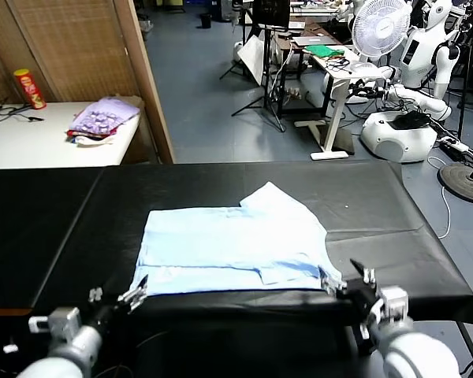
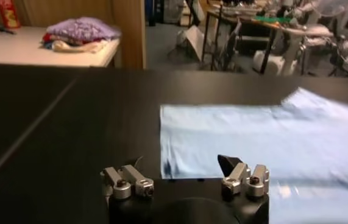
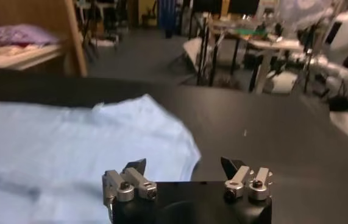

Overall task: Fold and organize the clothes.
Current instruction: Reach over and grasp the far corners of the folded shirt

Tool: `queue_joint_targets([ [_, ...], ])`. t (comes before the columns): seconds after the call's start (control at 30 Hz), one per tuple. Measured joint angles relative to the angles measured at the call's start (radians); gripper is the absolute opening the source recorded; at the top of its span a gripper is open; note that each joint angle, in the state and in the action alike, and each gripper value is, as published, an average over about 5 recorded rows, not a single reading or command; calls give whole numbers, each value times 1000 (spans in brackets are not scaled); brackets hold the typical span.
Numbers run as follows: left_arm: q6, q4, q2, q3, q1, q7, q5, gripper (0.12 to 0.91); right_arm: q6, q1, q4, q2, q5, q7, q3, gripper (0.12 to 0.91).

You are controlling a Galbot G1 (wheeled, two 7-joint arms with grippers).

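The left gripper is seen with its jaws apart and empty at the near left corner of the pale sky-blue short-sleeved T-shirt. That shirt is laid folded flat on the black-covered counter. The right gripper is held apart, empty, at the shirt's near right corner.

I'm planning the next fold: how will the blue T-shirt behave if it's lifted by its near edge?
The T-shirt lies flat in thin layers, so it would likely droop and sag. It looks light. On the smooth black table cover it may slide rather than stay put.
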Motion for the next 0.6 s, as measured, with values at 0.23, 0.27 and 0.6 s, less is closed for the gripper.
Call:
queue_joint_targets([
  [0.23,59,218,28,125,-283,-38,-95,798,-12,252,-261,54,10,5,-141,798],
  [0.27,67,243,28,143,-313,-41,-101,798,-11,276,-293,63,5,0,-156,798],
  [0.6,89,443,2,262,-513,-30,-137,798,15,426,-551,165,-60,-53,-222,798],
])
